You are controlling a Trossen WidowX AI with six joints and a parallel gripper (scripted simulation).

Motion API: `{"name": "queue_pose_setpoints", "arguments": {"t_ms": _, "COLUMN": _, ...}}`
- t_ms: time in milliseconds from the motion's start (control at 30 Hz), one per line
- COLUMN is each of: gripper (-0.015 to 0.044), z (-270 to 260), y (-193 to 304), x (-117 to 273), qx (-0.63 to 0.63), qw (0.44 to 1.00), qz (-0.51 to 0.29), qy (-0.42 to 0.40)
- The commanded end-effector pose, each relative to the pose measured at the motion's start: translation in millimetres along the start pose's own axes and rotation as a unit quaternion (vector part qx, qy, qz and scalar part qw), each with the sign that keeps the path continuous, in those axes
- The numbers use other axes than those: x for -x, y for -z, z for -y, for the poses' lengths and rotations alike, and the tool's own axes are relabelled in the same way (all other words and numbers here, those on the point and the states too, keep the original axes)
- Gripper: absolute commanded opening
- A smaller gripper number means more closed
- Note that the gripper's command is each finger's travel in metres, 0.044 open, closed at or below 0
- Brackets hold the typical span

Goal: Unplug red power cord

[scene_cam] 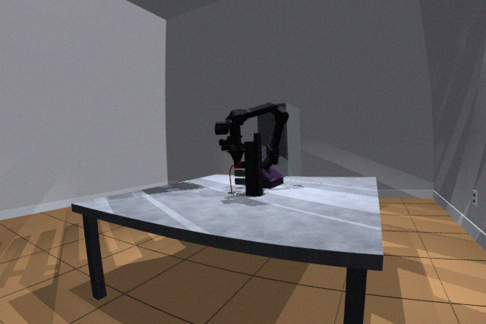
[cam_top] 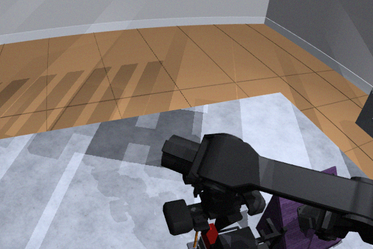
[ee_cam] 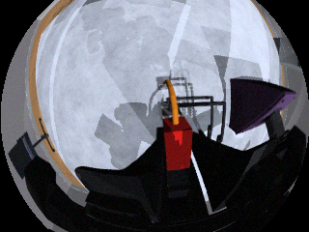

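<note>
The red plug [cam_top: 211, 234] [scene_cam: 238, 165] [ee_cam: 178, 152] is level with the upper part of a dark upright block [scene_cam: 253, 179], which looks like the power strip. An orange cord [cam_top: 196, 239] [scene_cam: 230, 179] [ee_cam: 175, 106] leaves the plug and bends down to the table. My gripper [scene_cam: 236, 161] [ee_cam: 177, 137] is shut on the red plug, reaching down from above with a finger on either side. The join between plug and strip is dark and partly hidden, so I cannot tell whether the plug is seated.
Two grey blocks [scene_cam: 239, 180] sit one above the other below the red plug, beside the upright block. A purple box [cam_top: 289, 216] [scene_cam: 272, 177] [ee_cam: 253, 103] stands to the right, near the arm's base. A thin dark frame [ee_cam: 203, 103] shows just right of the cord.
</note>
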State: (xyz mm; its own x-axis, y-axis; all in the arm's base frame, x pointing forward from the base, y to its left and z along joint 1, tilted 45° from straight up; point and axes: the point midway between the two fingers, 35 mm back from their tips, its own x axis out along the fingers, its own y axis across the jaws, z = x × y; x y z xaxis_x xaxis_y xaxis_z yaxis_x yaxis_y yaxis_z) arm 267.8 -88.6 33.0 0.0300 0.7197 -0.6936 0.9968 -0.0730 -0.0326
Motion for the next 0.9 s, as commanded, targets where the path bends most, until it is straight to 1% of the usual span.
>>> {"name": "queue_pose_setpoints", "arguments": {"t_ms": 0, "gripper": 0.0000, "z": -0.8, "y": -22.5, "x": 4.9, "qx": -0.001, "qw": 1.000, "qz": 0.019, "qy": -0.004}}
{"name": "queue_pose_setpoints", "arguments": {"t_ms": 700, "gripper": 0.0000, "z": 1.5, "y": -56.1, "x": 11.2, "qx": -0.002, "qw": 1.000, "qz": 0.019, "qy": -0.005}}
{"name": "queue_pose_setpoints", "arguments": {"t_ms": 867, "gripper": 0.0131, "z": -0.3, "y": -42.6, "x": 5.0, "qx": -0.003, "qw": 1.000, "qz": 0.018, "qy": -0.006}}
